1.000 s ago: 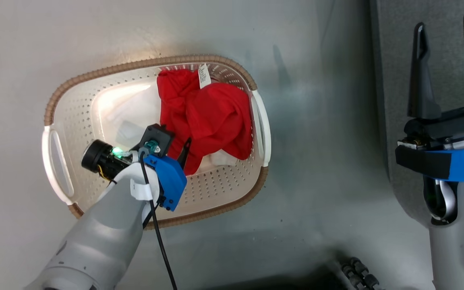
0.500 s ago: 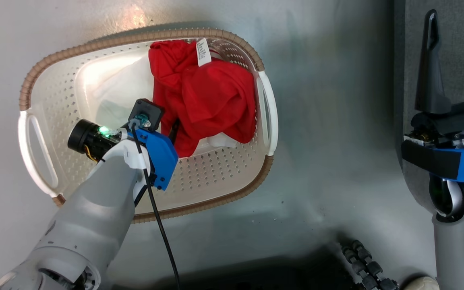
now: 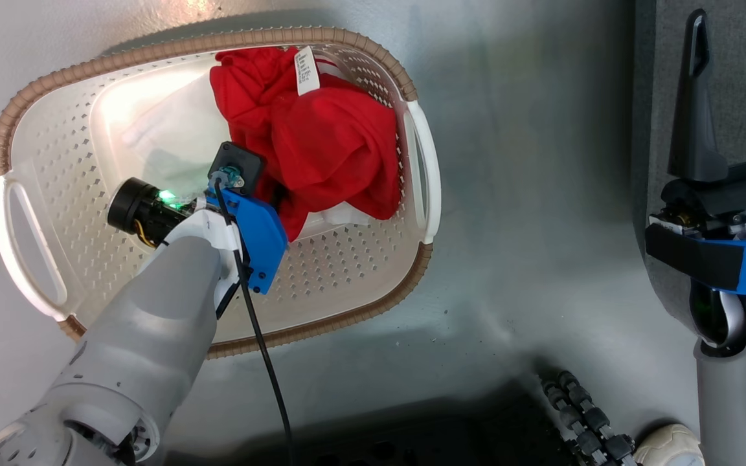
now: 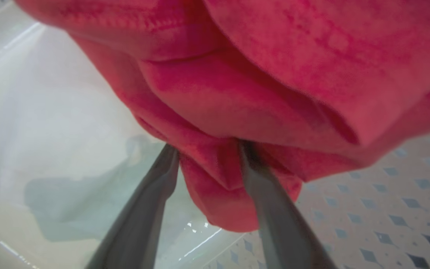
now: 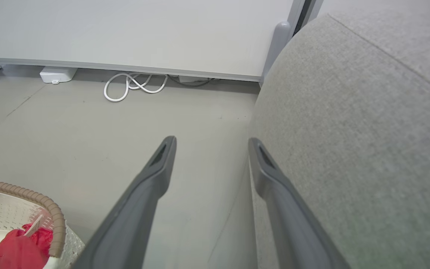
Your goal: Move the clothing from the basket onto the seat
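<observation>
The cream basket (image 3: 347, 317) with a brown rim stands on the grey floor. Red clothing (image 3: 334, 149) is heaped against its right wall, with a white label (image 3: 306, 71) on top and a white part (image 3: 340, 217) below. My left arm (image 3: 172, 291) reaches down into the basket. In the left wrist view my left gripper (image 4: 208, 149) is open, its fingers either side of a hanging fold of the clothing (image 4: 274, 74). My right gripper (image 5: 211, 140) stands open and empty beside the grey seat (image 5: 368, 130), whose edge (image 3: 655, 129) runs along the right of the head view.
Bare grey floor lies between the basket and the seat. A coiled white cable (image 5: 133, 86) and a white box (image 5: 56, 74) lie at the foot of the pale wall. A black ribbed hose (image 3: 580, 414) and a pale rounded object (image 3: 664, 446) sit near the bottom edge.
The head camera has shifted, so the basket now shows larger and further left. My left gripper has pushed down into the red clothing, its fingers a little closer together. The right arm has moved down a little.
</observation>
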